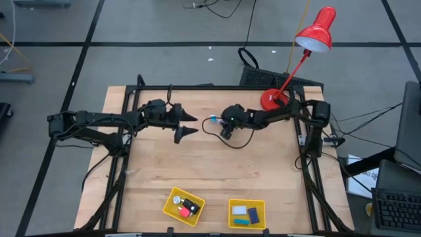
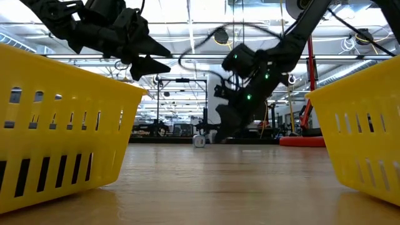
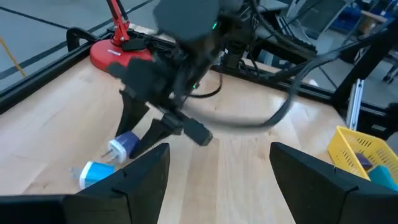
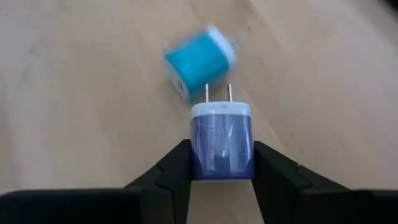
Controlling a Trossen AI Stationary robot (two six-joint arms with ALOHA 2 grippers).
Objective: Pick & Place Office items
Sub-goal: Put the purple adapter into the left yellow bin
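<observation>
Right wrist: right gripper (image 4: 222, 163) clamping a dark-blue plug adapter (image 4: 222, 146), prongs pointing toward a blurred light-blue adapter (image 4: 199, 61). Left wrist: left gripper (image 3: 217, 168) gaping empty. High: both sitting near the table's (image 1: 217, 168) back edge, barely discernible.

place: likely robotics lab | cues: framed wooden table (image 1: 217, 164), ceiling strip lights (image 2: 187, 28), equipment racks (image 2: 181, 106)

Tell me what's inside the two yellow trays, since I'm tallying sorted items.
Left yellow tray: a pink-red item, a black item and a small white-silver piece. Right yellow tray: a white item, a blue block and a teal piece. Anything beneath them is hidden.
</observation>
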